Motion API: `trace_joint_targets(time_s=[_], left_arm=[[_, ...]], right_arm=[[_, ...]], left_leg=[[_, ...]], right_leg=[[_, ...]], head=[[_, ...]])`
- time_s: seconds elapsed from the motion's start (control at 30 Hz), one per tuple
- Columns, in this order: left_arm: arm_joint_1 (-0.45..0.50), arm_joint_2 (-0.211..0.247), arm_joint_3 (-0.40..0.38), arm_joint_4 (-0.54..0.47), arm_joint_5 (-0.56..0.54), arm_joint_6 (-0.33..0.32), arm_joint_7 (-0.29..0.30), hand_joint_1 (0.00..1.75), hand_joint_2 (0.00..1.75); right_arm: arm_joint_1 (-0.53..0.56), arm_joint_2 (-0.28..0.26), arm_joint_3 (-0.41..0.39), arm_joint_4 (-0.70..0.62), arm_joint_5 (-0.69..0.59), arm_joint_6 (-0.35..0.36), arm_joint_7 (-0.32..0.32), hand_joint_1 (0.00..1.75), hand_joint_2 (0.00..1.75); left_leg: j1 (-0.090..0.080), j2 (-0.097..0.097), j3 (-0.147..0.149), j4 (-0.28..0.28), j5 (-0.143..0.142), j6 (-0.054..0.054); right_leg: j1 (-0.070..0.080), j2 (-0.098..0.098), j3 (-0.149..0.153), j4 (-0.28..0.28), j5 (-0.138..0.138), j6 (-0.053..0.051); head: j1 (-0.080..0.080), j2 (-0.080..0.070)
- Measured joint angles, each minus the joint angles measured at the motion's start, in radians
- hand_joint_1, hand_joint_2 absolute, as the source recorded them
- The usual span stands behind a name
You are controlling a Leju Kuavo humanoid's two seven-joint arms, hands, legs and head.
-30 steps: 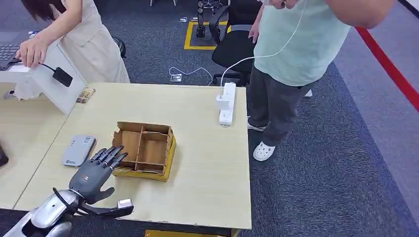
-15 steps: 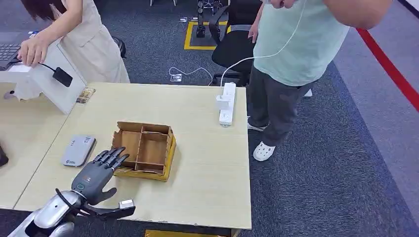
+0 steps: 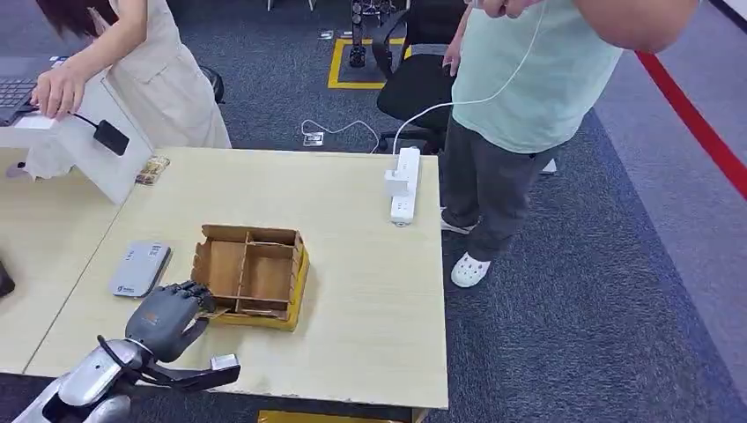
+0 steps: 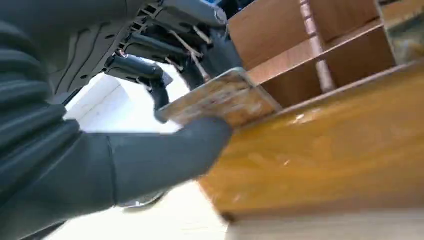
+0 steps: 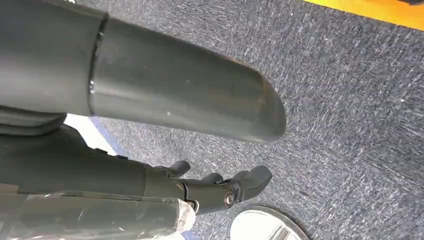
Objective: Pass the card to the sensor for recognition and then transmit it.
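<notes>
the card (image 4: pixel 220 97) sits pinched between the left hand's (image 3: pixel 169 315) thumb and fingers (image 4: pixel 150 82) at the near left corner of the divided wooden box (image 3: pixel 251 273), close to the counter's (image 3: pixel 370 291) front edge. the grey sensor (image 3: pixel 139 268) lies beside the box, toward the counter's left edge. the right hand (image 5: pixel 150 150) hangs over carpet, fingers loosely apart, holding nothing.

No legible text; small dark mark on grey sensor (image 3: pixel 139 268), unreadable.
</notes>
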Motion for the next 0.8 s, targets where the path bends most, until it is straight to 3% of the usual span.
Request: trace_joint_targets(time_s=[0.8], left_arm=[[0.020,0.003,0.027,-0.001,0.036,0.024,-0.003,1.75,1.75]], right_arm=[[-0.001,0.000,0.000,0.000,0.005,0.003,0.002,0.00,0.00]], left_leg=[[0.000,0.000,0.000,0.000,0.000,0.000]], right_leg=[[0.000,0.000,0.000,0.000,0.000,0.000]], head=[[0.000,0.000]])
